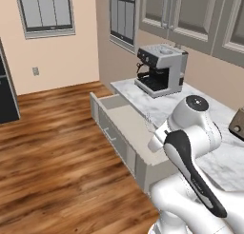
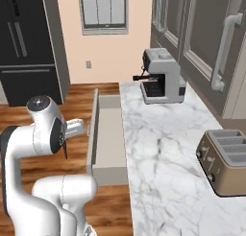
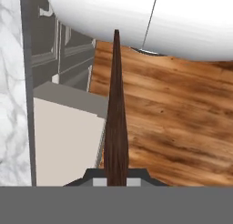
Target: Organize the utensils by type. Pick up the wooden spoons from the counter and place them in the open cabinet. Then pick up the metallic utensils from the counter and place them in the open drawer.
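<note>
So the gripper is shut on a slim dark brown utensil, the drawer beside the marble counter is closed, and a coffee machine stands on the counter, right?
Not quite: the drawer is pulled open, its bare floor showing in the right base view. The rest stands: the gripper is shut on the slim dark brown utensil in the hand view, and the coffee machine stands on the marble counter.
</note>
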{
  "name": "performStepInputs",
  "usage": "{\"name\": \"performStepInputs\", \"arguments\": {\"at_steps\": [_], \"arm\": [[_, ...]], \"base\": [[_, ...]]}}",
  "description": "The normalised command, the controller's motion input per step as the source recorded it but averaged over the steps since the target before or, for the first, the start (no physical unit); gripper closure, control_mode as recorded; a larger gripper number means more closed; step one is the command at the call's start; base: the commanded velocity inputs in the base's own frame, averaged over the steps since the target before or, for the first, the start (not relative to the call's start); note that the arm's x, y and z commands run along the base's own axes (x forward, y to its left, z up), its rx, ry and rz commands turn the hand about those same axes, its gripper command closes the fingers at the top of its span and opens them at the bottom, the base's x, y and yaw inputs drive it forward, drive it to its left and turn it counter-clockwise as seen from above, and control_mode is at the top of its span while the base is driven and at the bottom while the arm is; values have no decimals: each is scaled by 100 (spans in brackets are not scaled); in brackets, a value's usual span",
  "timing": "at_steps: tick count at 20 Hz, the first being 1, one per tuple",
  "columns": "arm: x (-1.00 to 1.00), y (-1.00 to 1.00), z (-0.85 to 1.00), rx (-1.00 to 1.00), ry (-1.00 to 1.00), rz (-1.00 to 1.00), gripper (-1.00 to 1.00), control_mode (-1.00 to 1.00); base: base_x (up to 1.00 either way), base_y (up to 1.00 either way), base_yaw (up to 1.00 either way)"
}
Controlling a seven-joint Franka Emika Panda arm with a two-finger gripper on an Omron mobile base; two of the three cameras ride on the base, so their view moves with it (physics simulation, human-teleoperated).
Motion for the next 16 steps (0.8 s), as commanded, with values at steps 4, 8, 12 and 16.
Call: {"name": "performStepInputs", "arguments": {"at_steps": [4, 8, 12, 16], "arm": [[0, 0, 0, 0, 0, 0, 100, 100], [0, 0, 6, 0, -3, -4, 100, -100], [16, 0, 18, 0, -5, -17, 100, -100], [30, -20, 4, 1, 0, -10, 100, -100]], "base": [[41, 0, -15], [0, 0, -10], [0, 0, 0], [0, 0, 0]]}}
